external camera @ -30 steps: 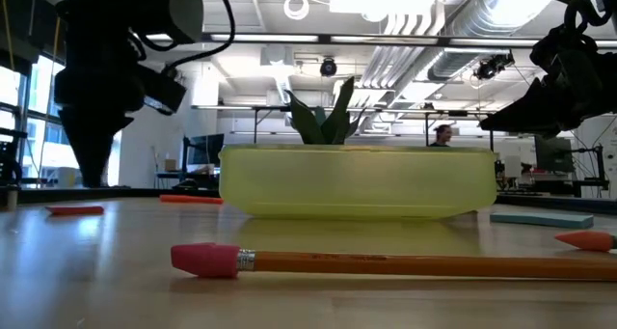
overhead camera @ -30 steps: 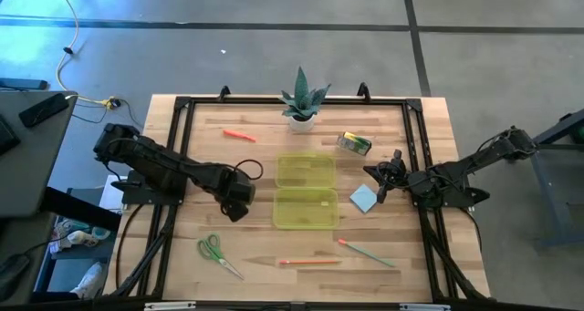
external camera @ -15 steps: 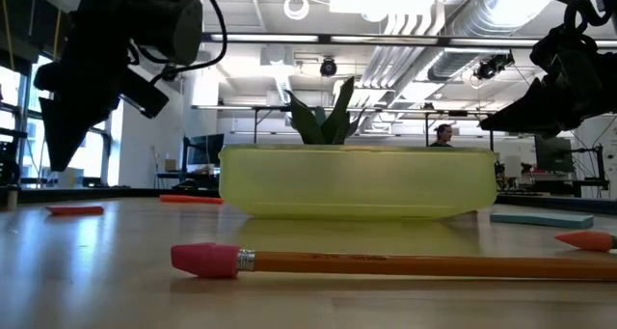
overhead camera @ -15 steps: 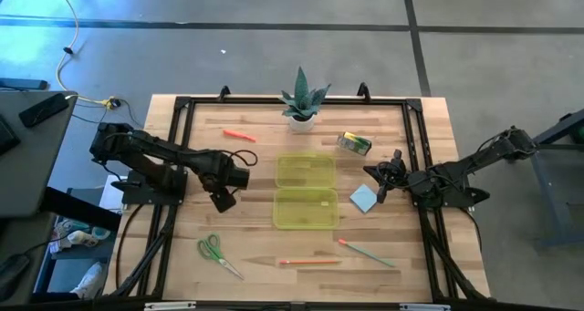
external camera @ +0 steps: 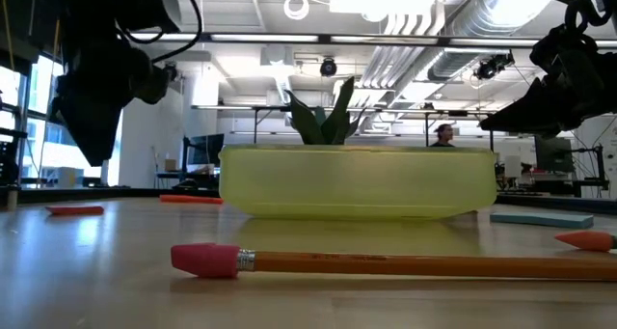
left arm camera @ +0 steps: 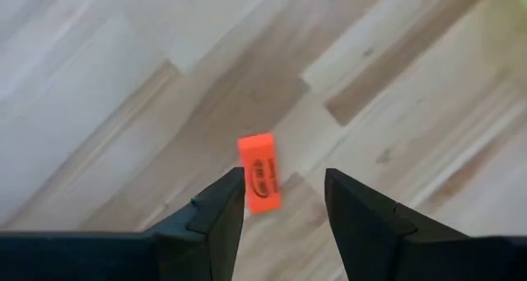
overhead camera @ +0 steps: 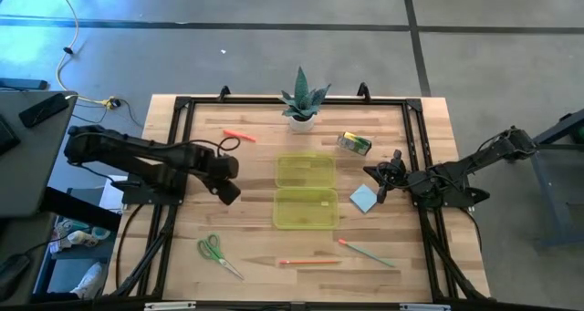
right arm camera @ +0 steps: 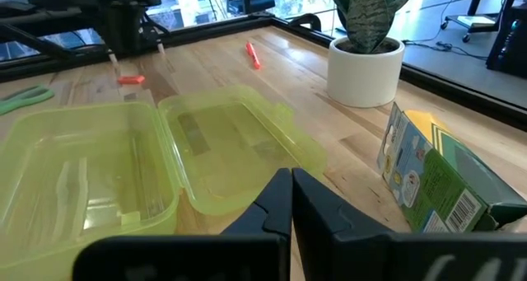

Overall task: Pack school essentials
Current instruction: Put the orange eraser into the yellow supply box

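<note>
Left tool hangs open and empty over the red piece, which lies flat on the desk toward its left edge, left of the open case. Looks tiny, light and stiff; I'd pinch its long sides. Right tool waits shut by the pad.
</note>
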